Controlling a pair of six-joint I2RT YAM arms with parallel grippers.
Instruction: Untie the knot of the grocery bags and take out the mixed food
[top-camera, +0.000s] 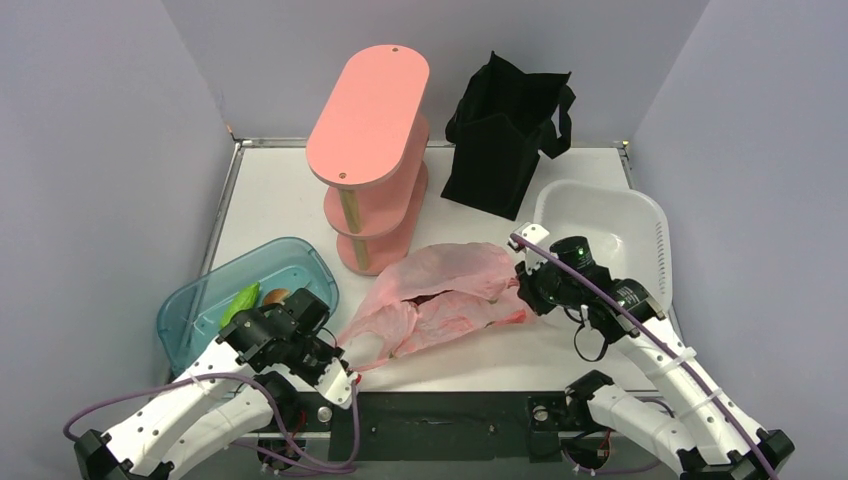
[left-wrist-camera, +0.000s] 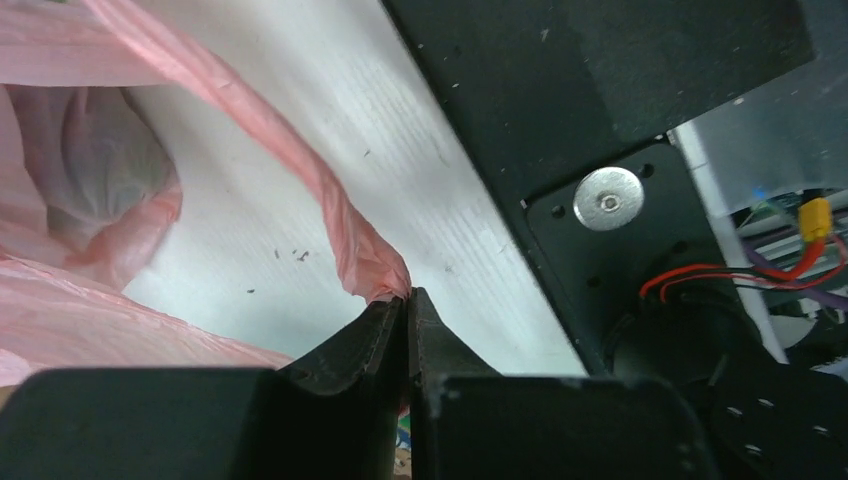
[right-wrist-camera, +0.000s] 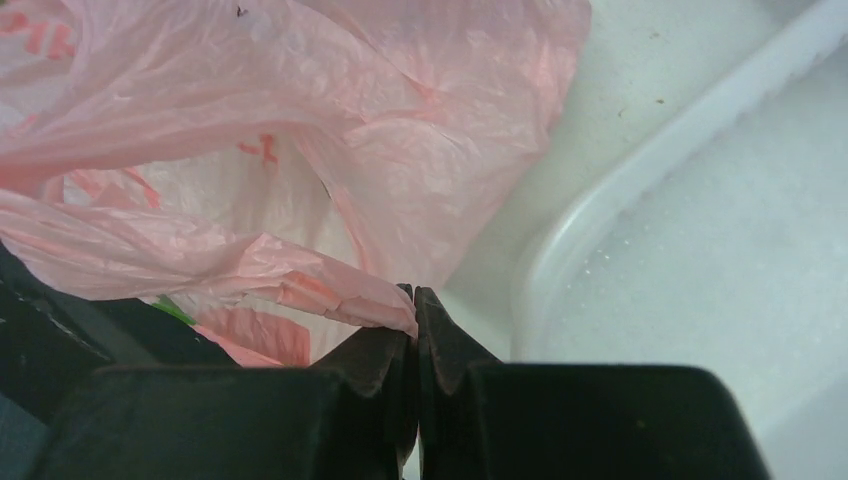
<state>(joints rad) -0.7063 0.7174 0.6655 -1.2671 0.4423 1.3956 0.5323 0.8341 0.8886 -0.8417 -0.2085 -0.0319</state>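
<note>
Pinching a stretched handle of the pink bag with the left gripper at the near edge of the table, jaws clamped on the plastic. Clamping another fold in the right gripper, just beside the white basin. Farther back, standing upright, the black tote.

Contents of the pink bag — mostly out of sight.

The left arm and right arm had white shells with black joints and wrists, a purple cable running along each; the black fingers were wedge-shaped, tapering to blunt tips
</note>
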